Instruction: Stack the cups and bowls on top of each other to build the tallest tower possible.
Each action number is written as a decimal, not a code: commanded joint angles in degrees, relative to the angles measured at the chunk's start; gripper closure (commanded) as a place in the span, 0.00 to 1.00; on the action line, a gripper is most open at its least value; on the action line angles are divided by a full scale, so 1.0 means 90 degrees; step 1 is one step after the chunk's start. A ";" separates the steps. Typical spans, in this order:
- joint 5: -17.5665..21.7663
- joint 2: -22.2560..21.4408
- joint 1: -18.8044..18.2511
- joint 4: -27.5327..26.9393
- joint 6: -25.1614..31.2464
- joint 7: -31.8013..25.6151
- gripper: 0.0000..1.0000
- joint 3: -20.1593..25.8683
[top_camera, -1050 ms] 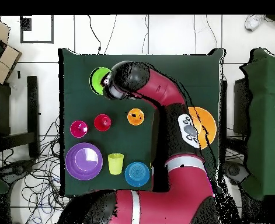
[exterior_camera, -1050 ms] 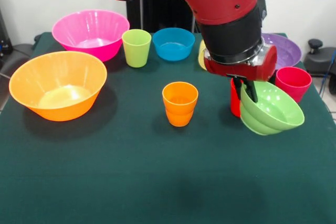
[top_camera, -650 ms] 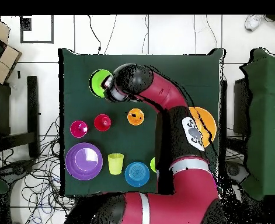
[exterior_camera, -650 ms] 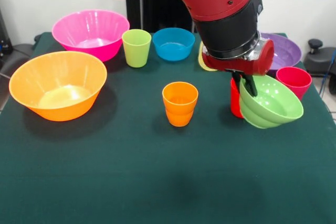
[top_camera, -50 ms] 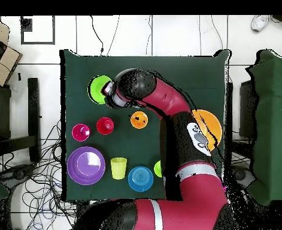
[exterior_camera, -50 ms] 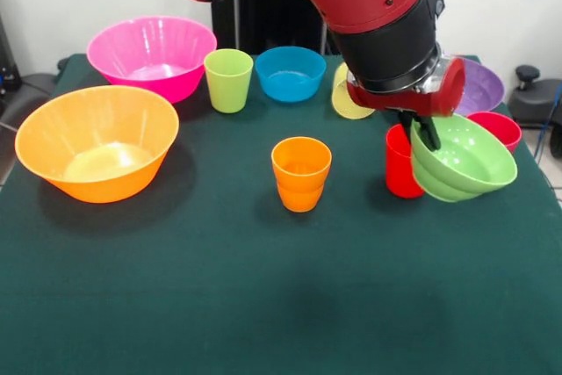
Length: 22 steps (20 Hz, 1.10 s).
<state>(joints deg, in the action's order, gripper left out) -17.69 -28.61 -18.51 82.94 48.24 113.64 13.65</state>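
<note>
The gripper [exterior_camera, -50 ms: 421,133] has its fingers clamped on the rim of the small light green bowl [exterior_camera, -50 ms: 463,169], holding it tilted and clear of the counter [exterior_camera, -50 ms: 263,305] at the right of the front view, just in front of the red cup [exterior_camera, -50 ms: 402,162]. No tower stands yet, as far as can be seen: nothing rests on anything else, so the build looks to be at its very first placement. The orange ribbed cup [exterior_camera, -50 ms: 301,173] stands upright and alone near the middle of the counter, left of the held bowl and apart from it; it looks like the likely base, and the bowl would have to travel left and be levelled over its mouth before release. Everything else waits untouched: the large orange bowl [exterior_camera, -50 ms: 97,142] at the near left, the large pink bowl [exterior_camera, -50 ms: 151,56] behind it, the lime green cup [exterior_camera, -50 ms: 228,80] and the small blue bowl [exterior_camera, -50 ms: 291,73] along the far side, the pale yellow cup [exterior_camera, -50 ms: 344,94] partly hidden behind the arm, the purple bowl [exterior_camera, -50 ms: 481,85] at the far right and the pink-red cup [exterior_camera, -50 ms: 499,127] beside it. In the overhead view the green bowl shows near one corner, close to the red cup. Nearly all the stacking is therefore still to do.
</note>
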 commanded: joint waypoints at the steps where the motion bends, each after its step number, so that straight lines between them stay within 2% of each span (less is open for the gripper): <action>1: 0.0038 0.0000 -0.0280 0.0417 0.0686 -0.0271 1.00 0.0702; 6: 0.0076 -0.0240 -0.0434 0.0819 0.0550 -0.0346 1.00 0.0808; 16: 0.0240 -0.0309 -0.0713 0.1013 0.0600 -0.0498 1.00 0.0970; 22: 0.0376 -0.0111 -0.0786 0.0630 0.0844 -0.0499 1.00 0.0995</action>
<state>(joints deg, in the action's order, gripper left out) -17.64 -31.03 -24.82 88.10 49.35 113.64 18.28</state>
